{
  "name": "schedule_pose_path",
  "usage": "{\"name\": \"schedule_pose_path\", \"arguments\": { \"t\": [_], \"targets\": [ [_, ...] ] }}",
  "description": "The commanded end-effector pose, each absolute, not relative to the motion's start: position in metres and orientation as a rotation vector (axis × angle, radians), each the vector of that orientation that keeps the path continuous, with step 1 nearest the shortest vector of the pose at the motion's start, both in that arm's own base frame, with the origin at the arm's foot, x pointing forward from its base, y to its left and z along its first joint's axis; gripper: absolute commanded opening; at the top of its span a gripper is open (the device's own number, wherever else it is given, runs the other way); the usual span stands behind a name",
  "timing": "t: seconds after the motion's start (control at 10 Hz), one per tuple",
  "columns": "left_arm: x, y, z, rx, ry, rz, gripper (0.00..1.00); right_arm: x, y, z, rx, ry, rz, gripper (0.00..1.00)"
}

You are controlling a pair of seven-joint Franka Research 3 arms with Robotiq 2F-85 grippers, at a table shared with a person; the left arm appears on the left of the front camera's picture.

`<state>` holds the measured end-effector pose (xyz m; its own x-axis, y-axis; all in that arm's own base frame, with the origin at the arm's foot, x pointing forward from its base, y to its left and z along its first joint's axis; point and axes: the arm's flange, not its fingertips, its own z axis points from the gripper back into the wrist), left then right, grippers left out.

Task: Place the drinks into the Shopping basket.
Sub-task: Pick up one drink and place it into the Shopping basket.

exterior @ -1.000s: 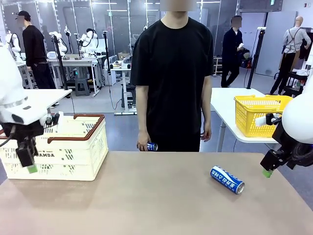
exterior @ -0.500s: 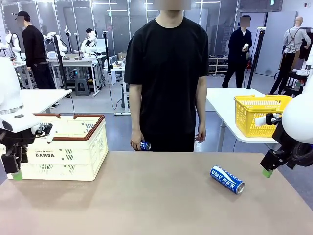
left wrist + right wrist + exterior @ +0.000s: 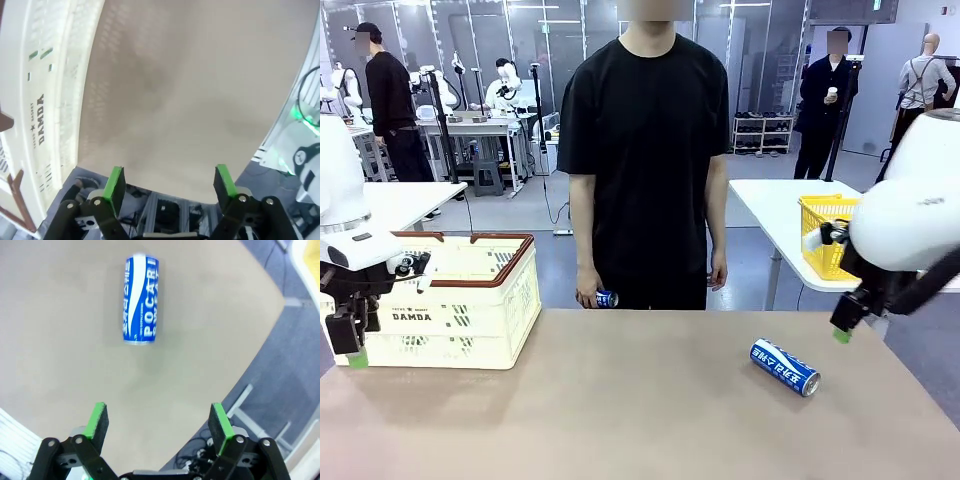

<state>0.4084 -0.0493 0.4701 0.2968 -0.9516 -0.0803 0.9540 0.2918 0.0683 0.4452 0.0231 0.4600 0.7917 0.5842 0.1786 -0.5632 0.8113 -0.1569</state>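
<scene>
**A:** What is at the left of the front view?

**B:** A large cream-white perforated plastic basket with a brown rim (image 3: 470,300) stands on the tan table (image 3: 620,400). The left gripper (image 3: 355,352) hangs at the frame's far left, in front of the basket's end. Its jaws are spread wide with nothing between them. In the left wrist view (image 3: 170,180) the basket's lettered wall (image 3: 55,100) runs down the left side.

**A:** And the centre?

**B:** A person in a black T-shirt stands across the table, 1 hand (image 3: 587,297) holding a small blue can (image 3: 607,298).

**A:** The right?

**B:** 1 slim blue metal can with white lettering (image 3: 785,367) lies on its side at lower right, well apart from the basket. The right gripper (image 3: 842,330) hovers above and to the right of it, fingers apart and empty. In the right wrist view the can (image 3: 141,300) lies at upper centre, clear of the gripper (image 3: 157,420). A yellow mesh basket (image 3: 825,240) sits behind on a white table.
</scene>
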Motion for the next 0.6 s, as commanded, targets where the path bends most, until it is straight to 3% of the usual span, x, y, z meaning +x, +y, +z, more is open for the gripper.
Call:
{"name": "schedule_pose_path", "arguments": {
  "t": [0.0,0.5],
  "targets": [
    [0.404,-0.051,0.470,0.109,0.023,-1.254,0.90,0.488,0.028,0.459,-0.073,-0.215,0.653,1.00],
    [0.404,-0.051,0.470,0.109,0.023,-1.254,0.90,0.511,0.046,0.455,-0.065,-0.163,0.622,1.00]
  ]
}}
